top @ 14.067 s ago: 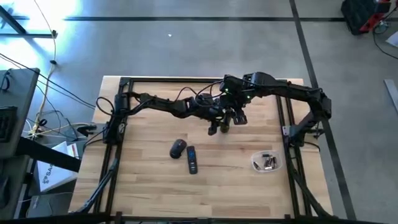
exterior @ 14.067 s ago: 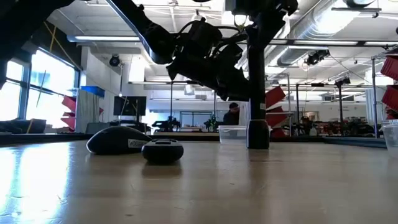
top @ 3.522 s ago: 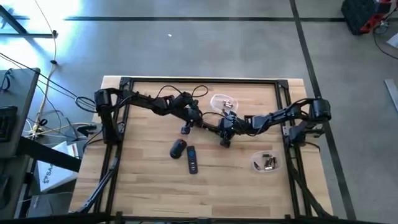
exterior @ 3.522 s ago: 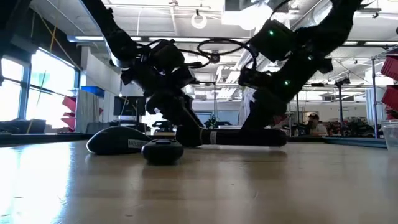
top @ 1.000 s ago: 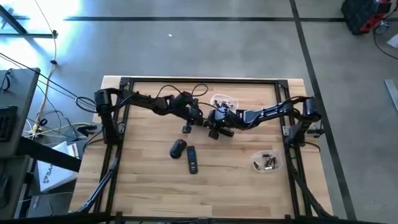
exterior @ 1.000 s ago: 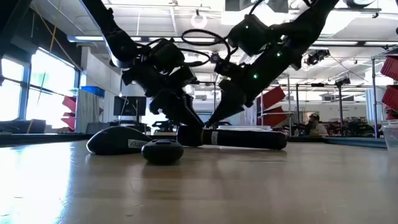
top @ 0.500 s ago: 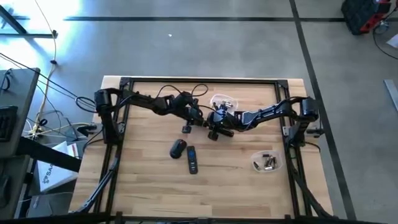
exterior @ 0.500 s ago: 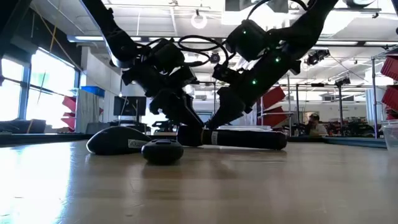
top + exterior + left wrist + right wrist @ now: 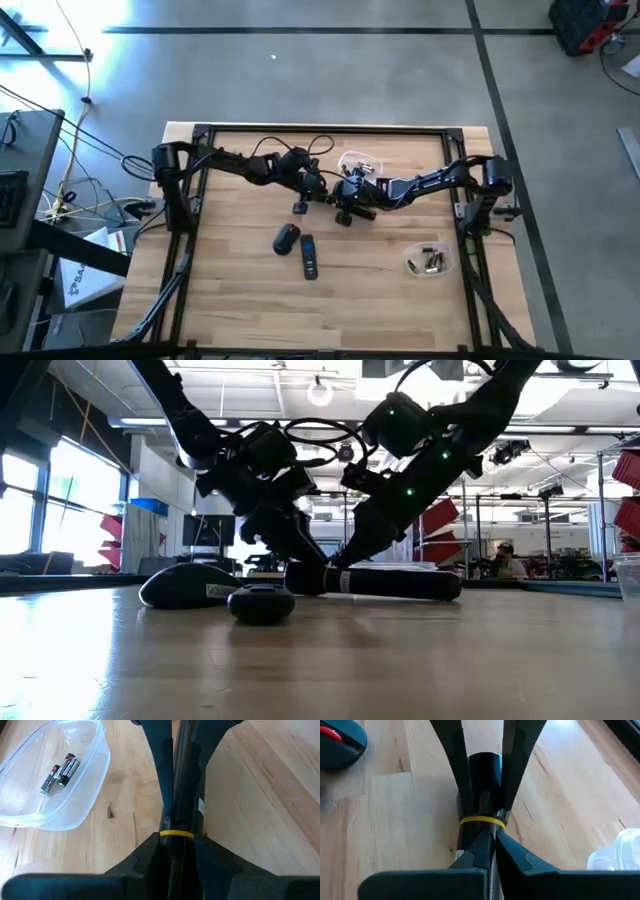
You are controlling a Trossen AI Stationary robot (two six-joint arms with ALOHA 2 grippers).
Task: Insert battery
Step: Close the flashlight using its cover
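A black flashlight (image 9: 385, 582) with a yellow ring lies flat near the middle of the bench (image 9: 240, 300), gripped by both arms. The left end effector (image 9: 176, 827) is clamped narrow on it at the ring; the right end effector (image 9: 485, 822) grips the same band from the opposite side. Just beside it, a clear plastic tub (image 9: 75, 805) holds three batteries (image 9: 60, 770). A second clear container (image 9: 430, 262) with batteries sits well apart near the right edge. A computer mouse (image 9: 286, 238) and remote control (image 9: 309, 256) lie nearby.
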